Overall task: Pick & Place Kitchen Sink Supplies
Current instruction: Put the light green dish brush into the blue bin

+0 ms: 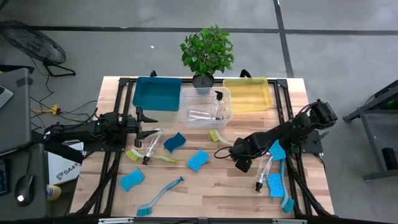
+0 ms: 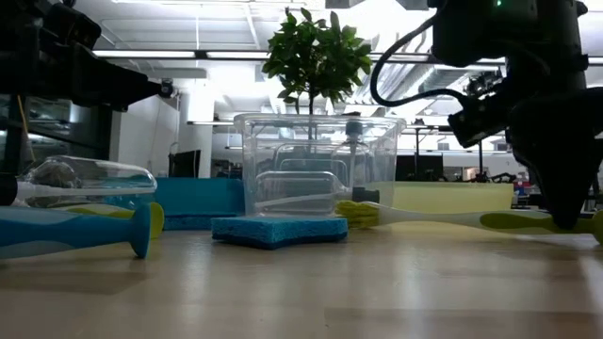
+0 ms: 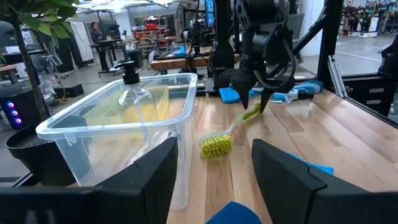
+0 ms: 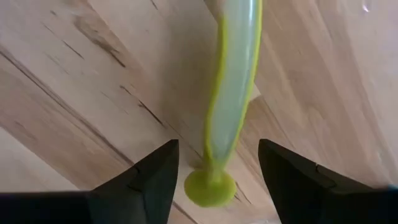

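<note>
A yellow-green dish brush (image 1: 219, 138) lies flat on the table beside the clear bin (image 1: 206, 107), bristle head (image 3: 216, 146) toward the bin. My right gripper (image 4: 217, 146) points down over the handle's free end (image 4: 210, 186), open, one finger on each side of the handle and apart from it. The left gripper (image 3: 214, 174) waits level at the table's left side, open and holding nothing. Two pump bottles are in the clear bin. Two more bottles (image 1: 151, 146) (image 1: 264, 168), several blue sponges (image 1: 198, 160) and a blue brush (image 1: 160, 196) lie on the table.
The teal bin (image 1: 155, 93) and yellow bin (image 1: 247, 94) flank the clear bin at the far edge, with a potted plant (image 1: 207, 53) behind. A sponge (image 1: 277, 150) and a bottle lie close to my right gripper. Bare wood shows at the near middle.
</note>
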